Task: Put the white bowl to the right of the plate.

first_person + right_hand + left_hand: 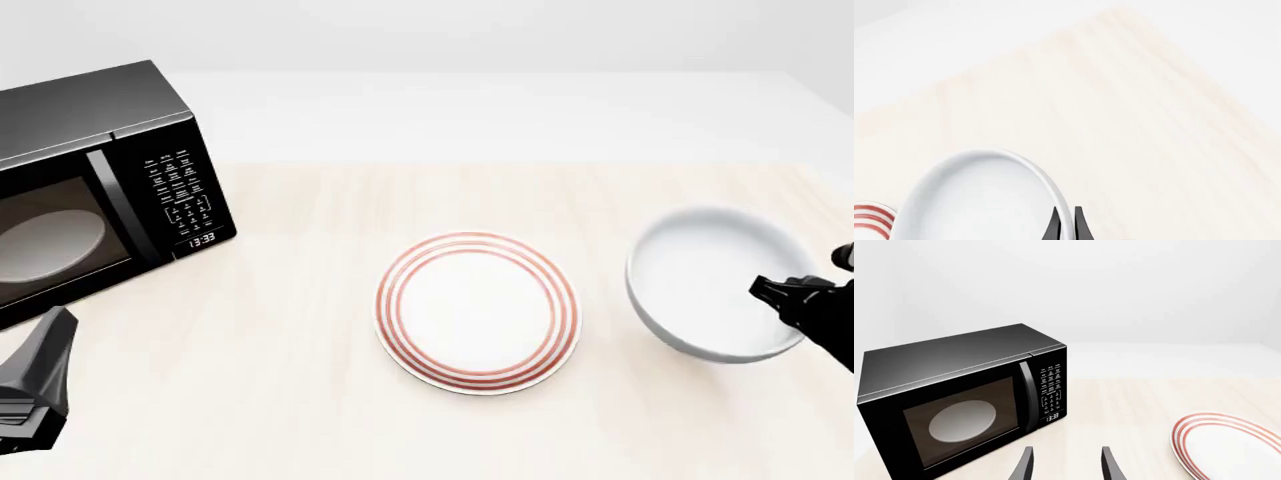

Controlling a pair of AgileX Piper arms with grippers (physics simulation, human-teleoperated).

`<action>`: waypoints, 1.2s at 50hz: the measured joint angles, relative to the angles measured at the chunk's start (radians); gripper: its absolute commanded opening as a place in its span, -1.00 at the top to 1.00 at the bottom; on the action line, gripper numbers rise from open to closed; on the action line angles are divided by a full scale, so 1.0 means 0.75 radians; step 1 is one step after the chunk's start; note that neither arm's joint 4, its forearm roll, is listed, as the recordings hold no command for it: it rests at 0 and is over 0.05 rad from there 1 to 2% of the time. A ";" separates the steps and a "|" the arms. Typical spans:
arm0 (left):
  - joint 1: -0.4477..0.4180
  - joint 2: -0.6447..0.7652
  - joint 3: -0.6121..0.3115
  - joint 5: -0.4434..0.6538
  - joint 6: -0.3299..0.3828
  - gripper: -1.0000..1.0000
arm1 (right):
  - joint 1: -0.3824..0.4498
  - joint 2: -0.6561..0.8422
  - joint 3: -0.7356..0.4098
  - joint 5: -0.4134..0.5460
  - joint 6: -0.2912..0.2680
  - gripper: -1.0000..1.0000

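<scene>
The plate [478, 312], flat and white with red rings, lies in the middle of the table; part of it shows in the left wrist view [1227, 447] and a sliver in the right wrist view [871, 217]. To its right is the white bowl [701, 285], shallow and plain. My right gripper [778, 294] is shut on the bowl's right rim, and the right wrist view shows the rim pinched between the fingers [1066, 221] beside the bowl [974, 200]. I cannot tell whether the bowl rests on the table. My left gripper [43, 375] hovers open at the near left [1069, 465], holding nothing.
A black microwave [94, 190] stands at the far left with its door shut and a pale dish behind the window [963, 420]. The light wooden tabletop [400, 200] ends at a white surface beyond its far edge.
</scene>
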 measured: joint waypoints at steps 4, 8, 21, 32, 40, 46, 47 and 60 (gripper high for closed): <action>0.000 0.000 0.000 0.000 0.000 -1.00 | -0.013 0.040 0.003 -0.035 0.003 1.00; 0.000 0.000 0.000 0.000 0.000 -1.00 | -0.025 0.079 0.000 -0.061 0.004 1.00; 0.000 0.000 0.000 0.000 0.000 -1.00 | -0.045 0.212 -0.013 -0.153 0.012 1.00; 0.000 0.000 0.000 0.000 0.000 -1.00 | -0.052 0.316 -0.022 -0.230 0.017 1.00; 0.000 0.000 0.000 0.000 0.000 -1.00 | -0.057 0.362 -0.035 -0.255 0.024 1.00; 0.000 0.000 0.000 0.000 0.000 -1.00 | -0.063 0.393 -0.045 -0.275 0.030 1.00; 0.000 0.000 0.000 0.000 0.000 -1.00 | -0.064 0.397 -0.047 -0.277 0.031 1.00; 0.000 0.000 0.000 0.000 0.000 -1.00 | -0.051 0.385 -0.066 -0.257 0.029 -1.00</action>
